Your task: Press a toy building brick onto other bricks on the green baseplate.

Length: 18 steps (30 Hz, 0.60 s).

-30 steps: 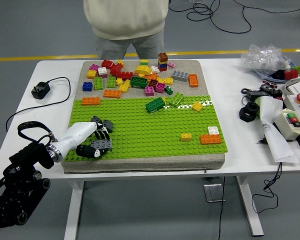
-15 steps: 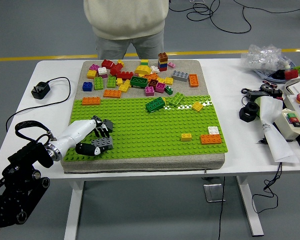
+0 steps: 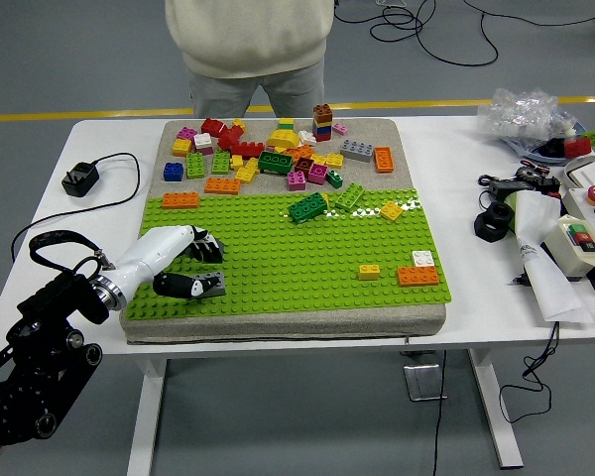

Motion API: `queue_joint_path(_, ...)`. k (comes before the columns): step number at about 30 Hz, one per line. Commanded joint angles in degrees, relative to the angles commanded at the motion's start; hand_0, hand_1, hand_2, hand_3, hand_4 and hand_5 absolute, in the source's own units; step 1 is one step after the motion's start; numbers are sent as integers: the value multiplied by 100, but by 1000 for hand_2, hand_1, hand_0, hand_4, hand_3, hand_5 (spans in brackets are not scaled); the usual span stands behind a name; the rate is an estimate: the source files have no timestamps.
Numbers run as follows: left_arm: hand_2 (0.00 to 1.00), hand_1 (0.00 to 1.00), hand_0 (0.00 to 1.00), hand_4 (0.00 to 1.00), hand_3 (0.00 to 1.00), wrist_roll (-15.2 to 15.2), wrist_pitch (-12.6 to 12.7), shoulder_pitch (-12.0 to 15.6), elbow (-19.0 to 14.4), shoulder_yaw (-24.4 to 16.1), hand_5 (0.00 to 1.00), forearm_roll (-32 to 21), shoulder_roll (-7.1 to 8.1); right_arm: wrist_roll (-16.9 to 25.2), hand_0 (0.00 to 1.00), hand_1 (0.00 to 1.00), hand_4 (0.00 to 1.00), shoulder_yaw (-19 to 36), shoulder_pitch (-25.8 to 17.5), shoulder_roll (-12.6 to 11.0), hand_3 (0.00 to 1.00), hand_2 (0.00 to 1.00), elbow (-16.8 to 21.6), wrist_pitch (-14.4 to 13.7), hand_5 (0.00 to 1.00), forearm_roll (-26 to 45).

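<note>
Head view: left hand (image 3: 183, 266) at near-left corner of green baseplate (image 3: 297, 268), fingers curled, grey brick (image 3: 210, 285) under fingertips. Brick's long axis runs left-right, flat on studs. Nearest other bricks, dark grey brick and orange brick (image 3: 417, 276), lie at fingers and behind hand. Right hand not in view.
</note>
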Motion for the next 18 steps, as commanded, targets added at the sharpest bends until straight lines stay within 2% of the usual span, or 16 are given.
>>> queue_joint_path(7, 526, 501, 630, 772, 512, 31, -106, 96, -360, -201, 110, 139, 72, 4, 790, 725, 998, 11, -6, -2, 783, 770, 0, 6, 698, -3)
queue_joint_path(8, 529, 521, 698, 823, 504, 25, -170, 111, -404, -251, 122, 192, 109, 6, 790, 725, 998, 12, -4, -3, 783, 769, 0, 4, 698, -2)
queue_joint_path(13, 529, 521, 698, 823, 504, -2, -352, 158, -444, -337, 122, 316, 242, 7, 790, 725, 998, 17, -5, -4, 783, 769, 0, 4, 698, -1)
queue_joint_path(14, 529, 578, 801, 859, 512, -5, -383, 176, -439, -348, 115, 316, 274, 8, 789, 725, 998, 18, -5, -3, 783, 769, 0, 4, 699, 1)
queue_joint_path(18, 529, 578, 801, 859, 512, -12, -435, 222, -372, -336, 115, 316, 376, 11, 789, 725, 998, 23, -3, 1, 783, 769, 0, 5, 699, 1)
